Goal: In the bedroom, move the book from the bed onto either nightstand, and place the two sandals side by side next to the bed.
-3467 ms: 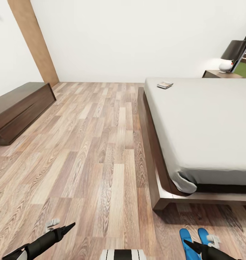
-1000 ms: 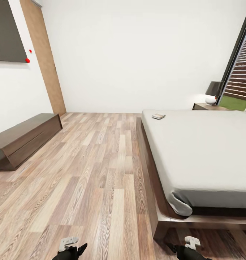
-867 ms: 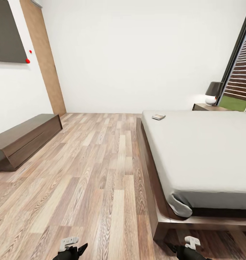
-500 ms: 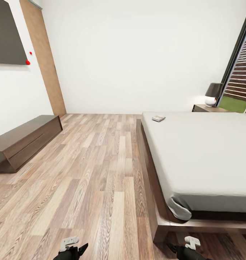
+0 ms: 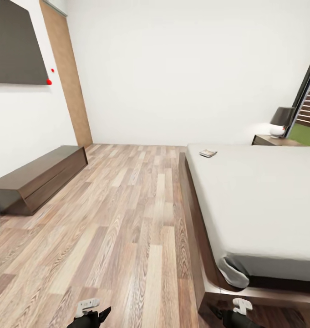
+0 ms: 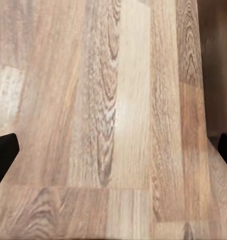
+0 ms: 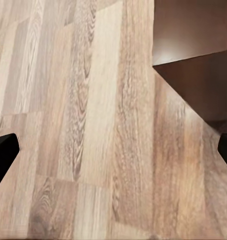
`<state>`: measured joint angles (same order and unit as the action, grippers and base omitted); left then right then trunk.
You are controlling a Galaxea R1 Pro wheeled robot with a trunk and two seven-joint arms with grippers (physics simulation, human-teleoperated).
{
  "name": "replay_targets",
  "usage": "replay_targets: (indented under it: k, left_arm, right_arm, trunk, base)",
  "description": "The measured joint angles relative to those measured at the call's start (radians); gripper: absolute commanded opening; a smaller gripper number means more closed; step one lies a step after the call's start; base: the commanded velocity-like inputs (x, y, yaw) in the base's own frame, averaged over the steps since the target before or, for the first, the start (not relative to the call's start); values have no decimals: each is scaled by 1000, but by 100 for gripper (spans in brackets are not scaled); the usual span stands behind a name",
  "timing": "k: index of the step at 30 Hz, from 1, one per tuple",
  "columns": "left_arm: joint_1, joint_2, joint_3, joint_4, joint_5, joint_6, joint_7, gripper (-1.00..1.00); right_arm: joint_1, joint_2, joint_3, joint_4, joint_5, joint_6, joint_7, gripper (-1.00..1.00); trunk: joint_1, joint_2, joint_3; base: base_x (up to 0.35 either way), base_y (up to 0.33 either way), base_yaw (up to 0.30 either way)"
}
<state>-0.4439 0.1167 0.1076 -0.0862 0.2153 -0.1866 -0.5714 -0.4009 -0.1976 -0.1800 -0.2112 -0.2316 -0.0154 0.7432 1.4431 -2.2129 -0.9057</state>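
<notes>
The book [image 5: 208, 153] lies flat on the far left corner of the bed's light-grey mattress [image 5: 264, 200], well ahead of both arms. A nightstand [image 5: 275, 140] stands beyond the bed at the far right. Low in the head view, my left gripper [image 5: 93, 315] and right gripper [image 5: 225, 316] hang over the floor. Both wrist views show the left gripper [image 6: 115, 152] and right gripper [image 7: 115, 150] open, with only floor planks and bed frame between the fingers. The bed's dark frame [image 7: 193, 50] lies just past the right gripper. The two sandals are out of view.
A long dark low cabinet [image 5: 36, 177] runs along the left wall under a dark wall panel [image 5: 18, 45]. A wood-toned door strip [image 5: 68, 77] stands in the far corner. A lamp [image 5: 281, 122] sits on the nightstand. Wood-plank floor [image 5: 127, 209] stretches between cabinet and bed.
The camera has tilted up, so the blue sandals seen 3.5 s ago have dropped out of the picture. Both grippers keep their pose.
</notes>
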Motion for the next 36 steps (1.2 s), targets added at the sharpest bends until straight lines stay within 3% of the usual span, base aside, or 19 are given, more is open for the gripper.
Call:
replay_targets:
  k: [36]
  left_arm:
    - [0, 0, 0, 0, 0, 0, 0, 100]
  right_arm:
    - [0, 0, 0, 0, 0, 0, 0, 100]
  trunk:
    - [-138, 252, 113]
  base:
    - [0, 0, 254]
